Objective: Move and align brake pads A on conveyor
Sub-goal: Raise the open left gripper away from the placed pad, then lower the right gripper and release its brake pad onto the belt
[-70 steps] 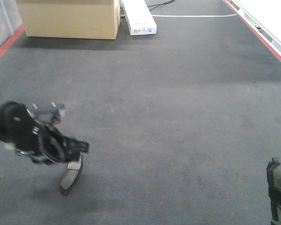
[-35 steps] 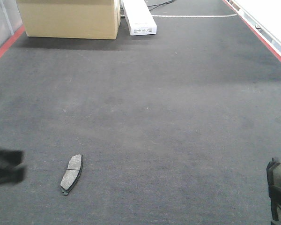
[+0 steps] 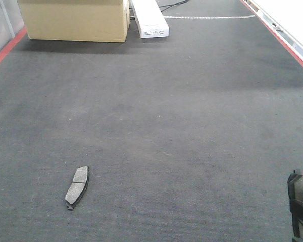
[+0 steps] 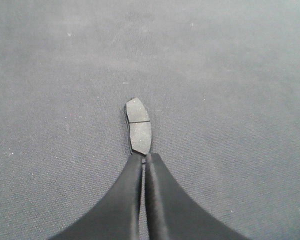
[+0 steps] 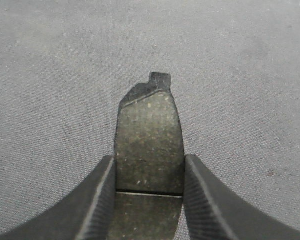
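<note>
One dark grey brake pad (image 3: 77,187) lies flat on the charcoal conveyor (image 3: 182,116), near the front left. In the left wrist view that same pad (image 4: 139,132) lies just beyond my left gripper (image 4: 144,160), which is shut with nothing between its fingers. The left arm is almost wholly outside the exterior view. My right gripper (image 5: 149,165) is shut on a second brake pad (image 5: 150,135), gripped across its width near the middle groove, one end tab pointing forward. This gripper (image 3: 299,204) shows at the bottom right corner, well above the belt.
A cardboard box (image 3: 76,20) and a long white box (image 3: 150,19) stand at the far end of the belt. Red edge strips (image 3: 5,48) run along both sides, and a white cable (image 3: 207,17) lies across the far end.
My left arm has pulled back to the left, out of the exterior view. The pad it was over now lies free and flat on the belt. The right gripper has not moved.
</note>
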Tool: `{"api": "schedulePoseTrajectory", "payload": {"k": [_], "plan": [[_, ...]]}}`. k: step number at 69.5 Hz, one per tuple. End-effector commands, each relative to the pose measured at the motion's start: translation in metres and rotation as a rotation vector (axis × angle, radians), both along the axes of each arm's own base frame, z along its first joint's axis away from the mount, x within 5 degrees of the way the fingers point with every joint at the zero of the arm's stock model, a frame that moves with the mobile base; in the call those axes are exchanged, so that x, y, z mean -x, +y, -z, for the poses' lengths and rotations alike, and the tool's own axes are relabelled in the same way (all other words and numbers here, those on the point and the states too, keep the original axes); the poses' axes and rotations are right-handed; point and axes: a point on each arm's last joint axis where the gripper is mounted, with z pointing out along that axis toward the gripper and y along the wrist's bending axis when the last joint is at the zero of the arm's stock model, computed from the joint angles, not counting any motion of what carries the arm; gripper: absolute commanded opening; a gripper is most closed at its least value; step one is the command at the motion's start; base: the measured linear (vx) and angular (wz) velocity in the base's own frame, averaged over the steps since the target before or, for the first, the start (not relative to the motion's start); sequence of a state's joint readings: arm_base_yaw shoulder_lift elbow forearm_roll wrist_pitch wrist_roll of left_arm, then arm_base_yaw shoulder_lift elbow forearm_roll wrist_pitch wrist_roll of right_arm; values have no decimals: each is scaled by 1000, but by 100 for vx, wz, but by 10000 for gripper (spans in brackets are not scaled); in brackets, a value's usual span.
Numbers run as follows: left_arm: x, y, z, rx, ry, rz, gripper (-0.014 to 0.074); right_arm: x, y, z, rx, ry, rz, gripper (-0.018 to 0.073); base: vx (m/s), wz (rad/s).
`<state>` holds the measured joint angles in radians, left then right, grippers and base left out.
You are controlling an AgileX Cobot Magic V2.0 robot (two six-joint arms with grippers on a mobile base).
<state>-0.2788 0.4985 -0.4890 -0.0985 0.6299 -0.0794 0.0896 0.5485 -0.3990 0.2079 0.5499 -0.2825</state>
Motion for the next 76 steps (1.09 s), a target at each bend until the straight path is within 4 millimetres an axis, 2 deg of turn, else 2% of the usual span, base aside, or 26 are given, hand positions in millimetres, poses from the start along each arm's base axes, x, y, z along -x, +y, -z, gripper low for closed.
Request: {"api": "schedulePoseTrajectory", "payload": {"k": [1, 35, 50, 57, 64, 76], "plan": [[-2, -1, -14, 33, -90, -3, -7, -5, -1, -16, -12, -107, 16, 69, 0, 0], [-2, -1, -13, 33, -89, -3, -6, -5, -1, -16, -13, -106, 16, 69, 0, 0], [-2, -1, -13, 31, -82, -2, -6, -8, 3, -18, -144, -87, 49, 70, 0, 0], [-2, -1, -13, 31, -82, -2, -6, -21, 5, -19, -146, -40, 53, 72, 0, 0], [-2, -1, -13, 31, -82, -2, -6, -43, 7, -22, -153, 23, 67, 75, 0, 0], [-2, -1, -13, 31, -82, -2, -6, -91, 11, -19, -197, 160, 125, 81, 0, 0]]}}
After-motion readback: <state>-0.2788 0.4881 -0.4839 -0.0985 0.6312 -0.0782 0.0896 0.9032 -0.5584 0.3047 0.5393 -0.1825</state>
